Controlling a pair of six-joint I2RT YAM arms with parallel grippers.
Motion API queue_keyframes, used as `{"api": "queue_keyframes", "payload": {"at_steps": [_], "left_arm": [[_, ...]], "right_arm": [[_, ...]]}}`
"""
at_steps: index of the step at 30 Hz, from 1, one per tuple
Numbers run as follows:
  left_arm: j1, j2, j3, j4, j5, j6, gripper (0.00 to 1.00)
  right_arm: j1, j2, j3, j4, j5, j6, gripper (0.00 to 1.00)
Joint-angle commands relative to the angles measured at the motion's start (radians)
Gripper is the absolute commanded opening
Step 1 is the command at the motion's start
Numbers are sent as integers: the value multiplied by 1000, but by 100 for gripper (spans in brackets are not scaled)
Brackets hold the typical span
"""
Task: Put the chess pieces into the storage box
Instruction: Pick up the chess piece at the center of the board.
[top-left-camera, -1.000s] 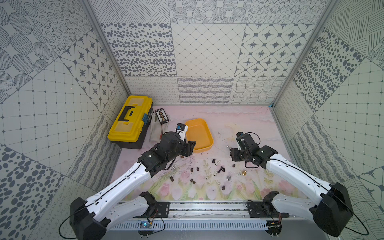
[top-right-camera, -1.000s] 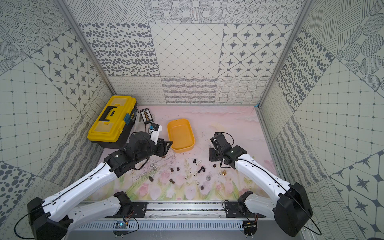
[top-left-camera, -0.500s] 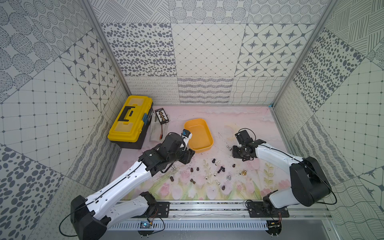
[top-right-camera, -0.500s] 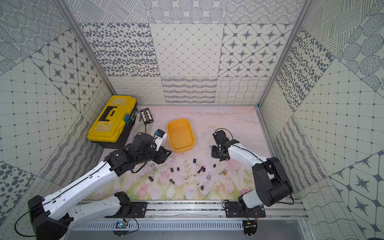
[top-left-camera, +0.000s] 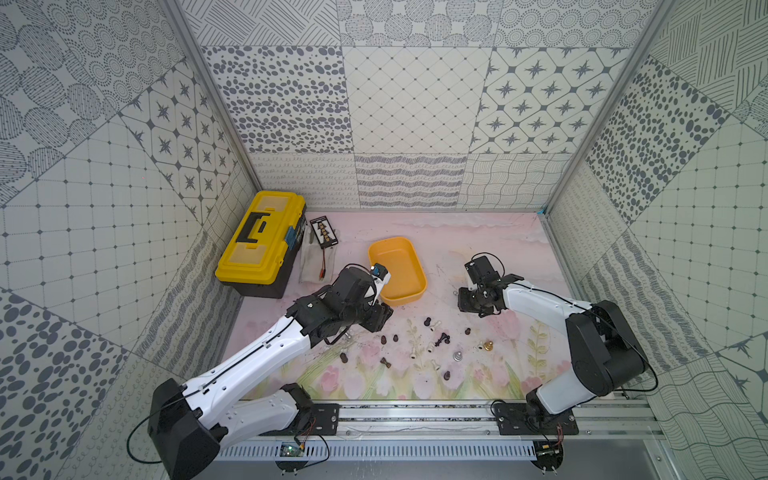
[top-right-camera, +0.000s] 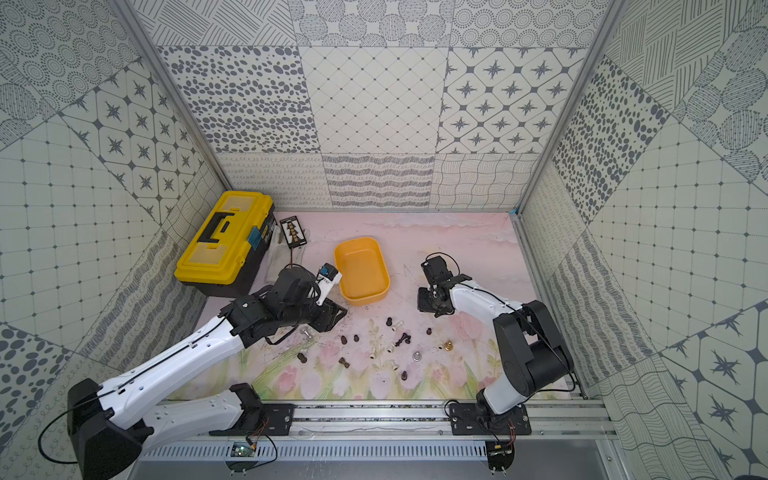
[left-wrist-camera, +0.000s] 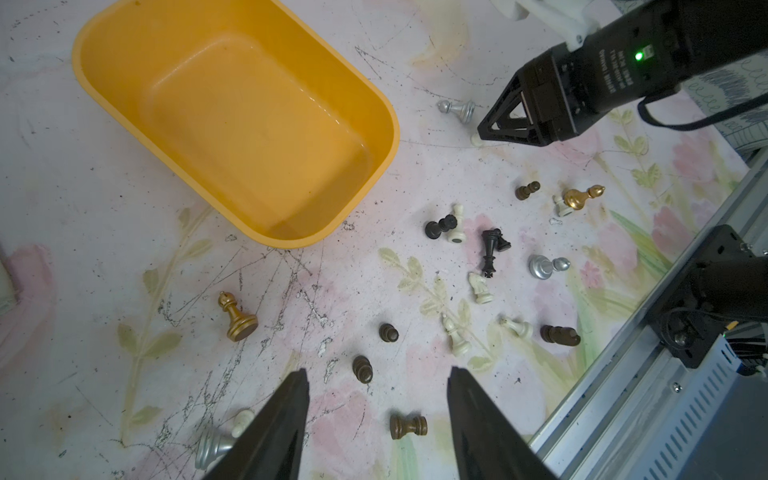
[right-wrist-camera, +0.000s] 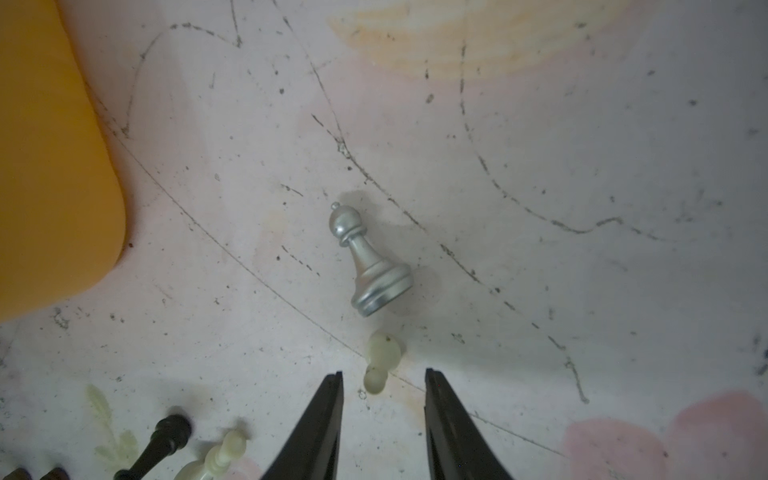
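Right wrist view looks down the right gripper (right-wrist-camera: 384, 373), low over the table with its two black jaws a little apart and clamped on nothing. A small cream plastic pawn (right-wrist-camera: 381, 356) lies on its side right at their tips, and a silver metal pawn (right-wrist-camera: 370, 266) lies just beyond it. To me this looks like the reach-and-pick step, very early on. The shallow orange-yellow plastic storage box (top-left-camera: 419, 274) sits mid-table with nothing in it, and the other small chess pieces (top-left-camera: 441, 340) lie scattered in front of it, near the rail. The next move probably calls for easing forward so the cream pawn sits squarely between the jaws before closing. It is tiny and round, so it may roll off. The left gripper (left-wrist-camera: 378, 373) hangs above the dark brown pieces with its jaws wide apart and holds nothing. The surface is a pink flower-printed mat (top-left-camera: 478, 232), badly scratched and speckled. Grey-and-white patterned panels (top-left-camera: 415, 104) wall the cell in, and a large yellow-and-black toolbox (top-left-camera: 262, 237) stands in the far corner on the left arm's side.
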Motion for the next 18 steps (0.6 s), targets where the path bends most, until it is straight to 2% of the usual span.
{"api": "queue_keyframes", "payload": {"at_steps": [1,5,13,18], "left_arm": [[-4,8,12,-5,27,16,59],[-4,2,5,-4,20,9,59],[-7,3,1,0,15,4,59],[-9,8,-2,-1,12,0,59]], "right_arm": [[5,26,30,19,14,-22,34],[7,27,29,20,39,-28,30],[14,57,49,13,51,-50,28],[21,61,58,11,58,-56,22]]}}
